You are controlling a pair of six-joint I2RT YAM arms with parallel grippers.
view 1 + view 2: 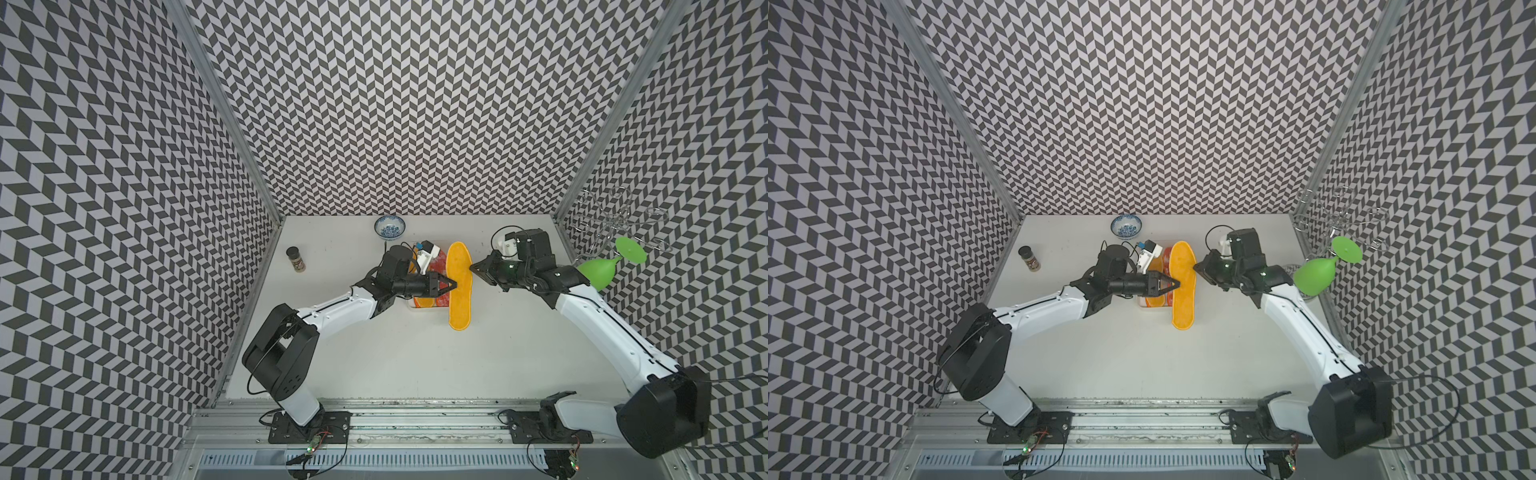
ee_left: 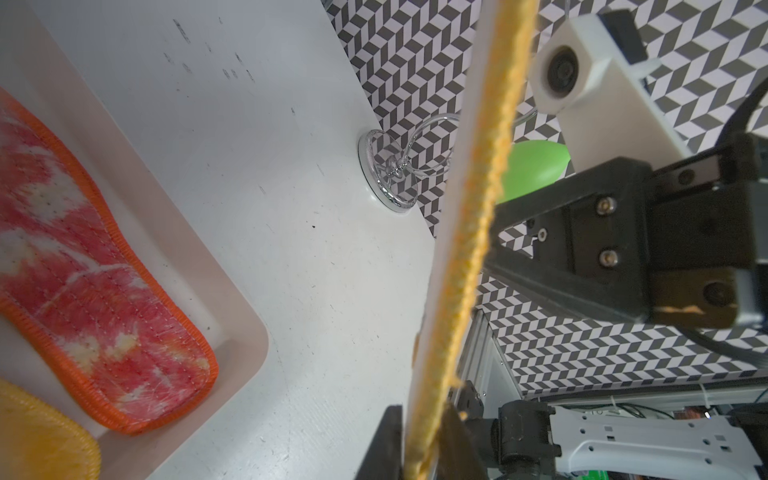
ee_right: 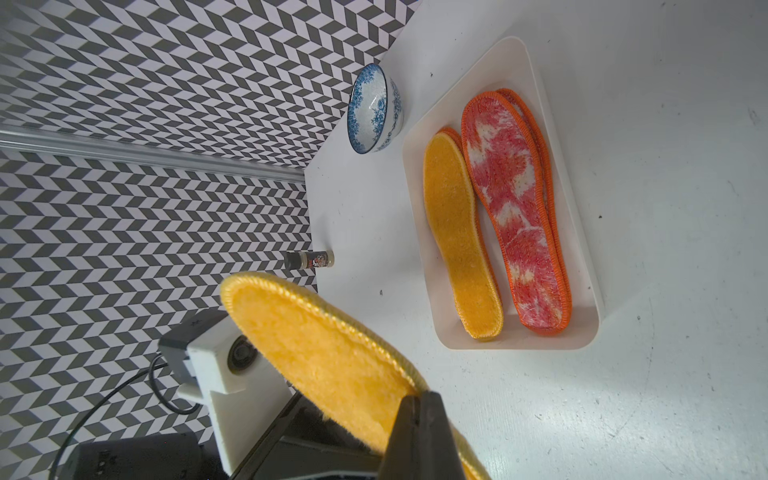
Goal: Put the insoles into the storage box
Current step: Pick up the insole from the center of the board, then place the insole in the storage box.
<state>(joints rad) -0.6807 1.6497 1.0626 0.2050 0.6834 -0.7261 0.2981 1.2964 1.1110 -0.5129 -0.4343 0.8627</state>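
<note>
Left gripper (image 1: 454,285) and right gripper (image 1: 472,268) both clamp yellow insole (image 1: 459,307). Jar (image 1: 296,258), nine o'clock of box (image 3: 519,344), label illegible.

Left pincer (image 2: 419,446) clamps yellow insole (image 2: 469,232) (edge-on); mottled insole (image 2: 95,266) in storage box (image 2: 239,307).

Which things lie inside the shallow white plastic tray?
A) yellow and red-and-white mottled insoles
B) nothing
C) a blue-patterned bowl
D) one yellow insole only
A: the right wrist view shows a plain yellow insole beside a red-and-white mottled insole in the shallow white tray.
</note>
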